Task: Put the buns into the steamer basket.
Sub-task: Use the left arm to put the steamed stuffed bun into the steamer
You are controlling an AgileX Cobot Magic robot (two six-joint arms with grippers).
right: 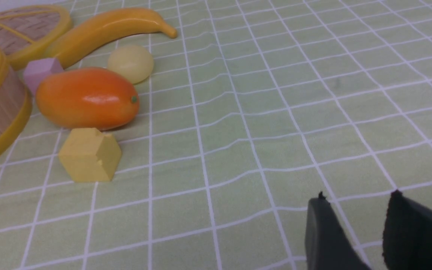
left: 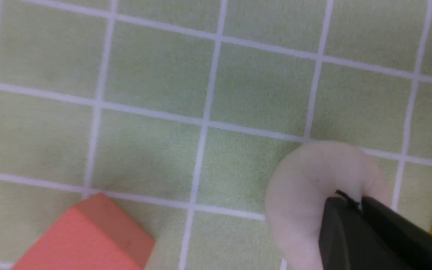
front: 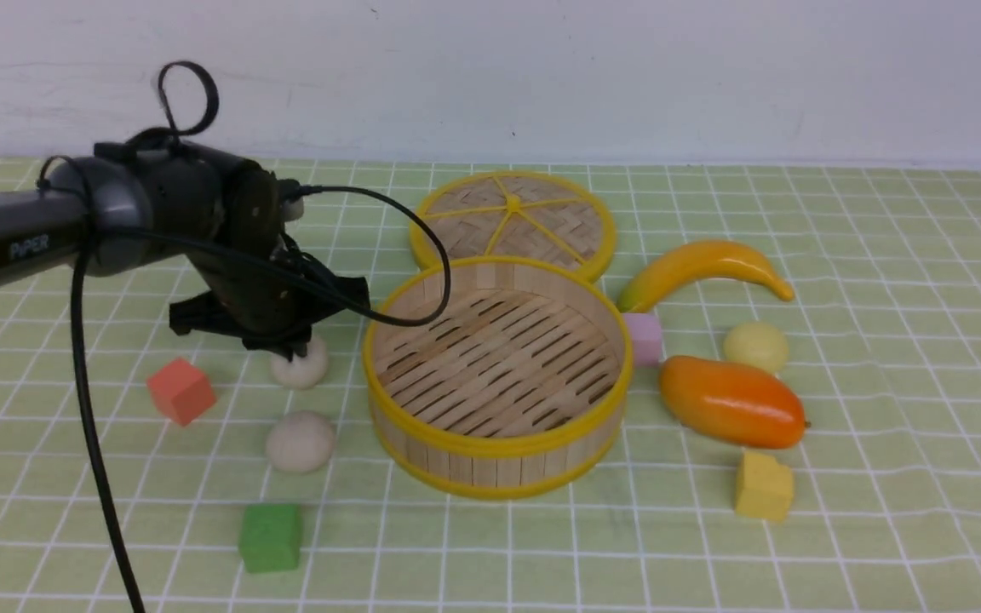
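Well, we start at the left, where our left fingers are clenched right at the far white bun, near the red cube. Whether they pinch any of its skin, we cannot tell. The near white bun sits on the counter, between that bun and the green cube. Next comes the basket, with no bun inside. Further right, the yellow bun rests just behind the mango. So none of the three is in, and we judge the job is at its first pick, with all the placing left.

Our left wrist view shows the closed tips in front of the far bun, which the front view partly hides behind the arm. It misses the yellow bun, though; the right wrist view has that one, plus our right fingers, parted with nothing between them, which the front view leaves out altogether.
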